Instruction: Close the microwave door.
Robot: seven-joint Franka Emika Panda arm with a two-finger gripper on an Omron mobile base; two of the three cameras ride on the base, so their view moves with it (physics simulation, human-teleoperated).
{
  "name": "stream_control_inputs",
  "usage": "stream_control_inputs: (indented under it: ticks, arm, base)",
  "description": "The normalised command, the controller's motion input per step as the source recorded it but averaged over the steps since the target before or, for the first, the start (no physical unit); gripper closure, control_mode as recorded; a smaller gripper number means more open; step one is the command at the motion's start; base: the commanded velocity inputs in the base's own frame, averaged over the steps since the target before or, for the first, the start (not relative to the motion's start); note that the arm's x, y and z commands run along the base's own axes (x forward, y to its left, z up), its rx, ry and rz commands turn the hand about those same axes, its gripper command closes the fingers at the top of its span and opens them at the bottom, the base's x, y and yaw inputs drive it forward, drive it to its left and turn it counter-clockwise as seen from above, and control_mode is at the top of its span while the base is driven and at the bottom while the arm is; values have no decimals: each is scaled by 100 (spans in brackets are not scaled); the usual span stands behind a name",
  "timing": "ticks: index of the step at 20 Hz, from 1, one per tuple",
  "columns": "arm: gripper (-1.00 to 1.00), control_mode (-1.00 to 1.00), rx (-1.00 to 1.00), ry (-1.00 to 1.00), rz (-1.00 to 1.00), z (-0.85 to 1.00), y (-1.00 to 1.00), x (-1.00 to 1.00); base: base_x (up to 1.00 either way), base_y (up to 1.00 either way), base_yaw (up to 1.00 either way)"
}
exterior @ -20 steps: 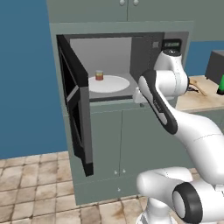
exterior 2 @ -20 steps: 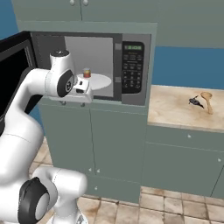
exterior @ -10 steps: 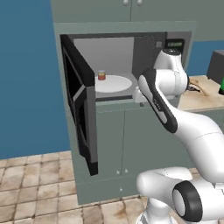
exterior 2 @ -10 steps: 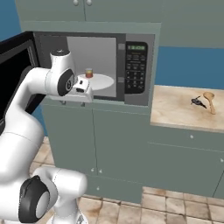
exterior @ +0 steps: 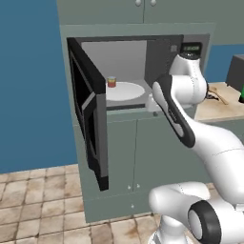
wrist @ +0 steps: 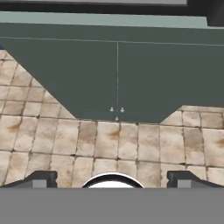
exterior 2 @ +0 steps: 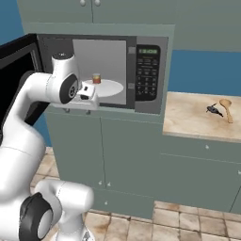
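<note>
From the left base camera, the wide black microwave door with its dark glass window (exterior: pixel 90 116) stands swung far out on its left hinge, well off to the side of my hand, so the large black-and-grey built-in microwave (exterior: pixel 138 71) gapes open and the closing is, as I judge it, hardly begun: the whole swing shut remains. Inside sit the white round turntable plate (exterior: pixel 125 90) and a small grey-topped jar (exterior: pixel 111 82), beyond my wrist. From the right base camera, my gripper (exterior 2: pixel 88 93) hangs just in front of the cavity's lower edge, pointing down, with the door (exterior 2: pixel 14 70) out past my elbow and the black keypad panel with green display (exterior 2: pixel 148 75) on the other side; a wooden spoon (exterior 2: pixel 227 108) lies on the pale stone counter (exterior 2: pixel 197 117), well apart. From the hand camera, my dark fingertips (wrist: pixel 41 179) sit wide apart with nothing between them, aimed at the grey-green cabinet doors with small round knobs (wrist: pixel 117 74) and the beige tiled floor (wrist: pixel 109 140) directly ahead of them.
</note>
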Motion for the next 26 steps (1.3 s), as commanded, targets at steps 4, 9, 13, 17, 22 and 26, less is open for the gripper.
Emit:
stream_control_inputs:
  ticks: [4, 9, 13, 17, 22, 26]
  arm:
    - [-100, -100, -3, -24, -9, 59, 25, -95]
    - [-100, -100, -11, -38, -18, 68, 58, -94]
    - [-100, -100, -17, -31, -26, 39, 97, -85]
    - [-100, -100, -15, -30, -24, 42, 92, -98]
    - [-100, -100, -25, -15, -27, 21, 100, -86]
    - [-100, -100, -23, -12, -35, 17, 100, -58]
  base:
    - [0, 0, 0]
    - [0, 0, 0]
    - [0, 0, 0]
    - [0, 0, 0]
    - [0, 0, 0]
    - [0, 0, 0]
